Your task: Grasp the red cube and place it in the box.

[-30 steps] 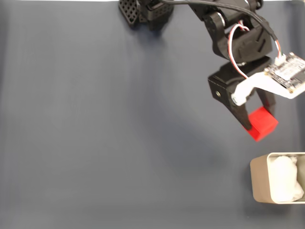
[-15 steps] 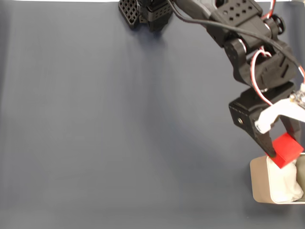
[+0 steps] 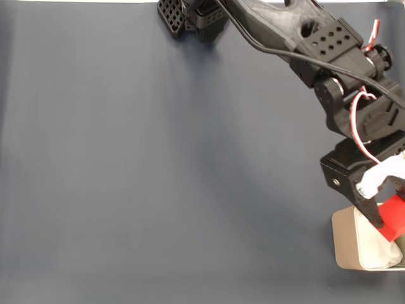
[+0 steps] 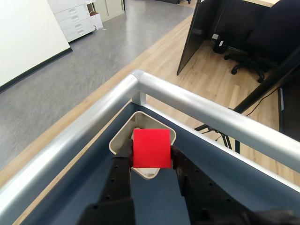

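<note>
- The gripper (image 4: 151, 157), black and two-fingered, is clamped on the red cube (image 4: 151, 148); in the wrist view one finger presses each side of the cube, which faces the camera squarely.
- In the fixed view the gripper (image 3: 387, 220) sits at the lower right, at the end of a black arm (image 3: 304, 31) that reaches in from the top edge across a dark blue table (image 3: 158, 177).
- The red cube (image 3: 395, 217) is held in the air, partly cut off by the picture's right edge, and overlaps the upper part of the box (image 3: 345, 244) in that view.
- The box (image 4: 121, 139) is a beige-grey plastic container with rounded corners; in the wrist view its opening lies directly behind the cube. White lumpy material (image 3: 376, 250) shows inside it in the fixed view.
- Progress, as a judgement: the grasp and carry look done. The cube appears to be over the box but not yet released.
- What seems left is to lower a little, spread the fingers, and let the cube drop inside.
</note>
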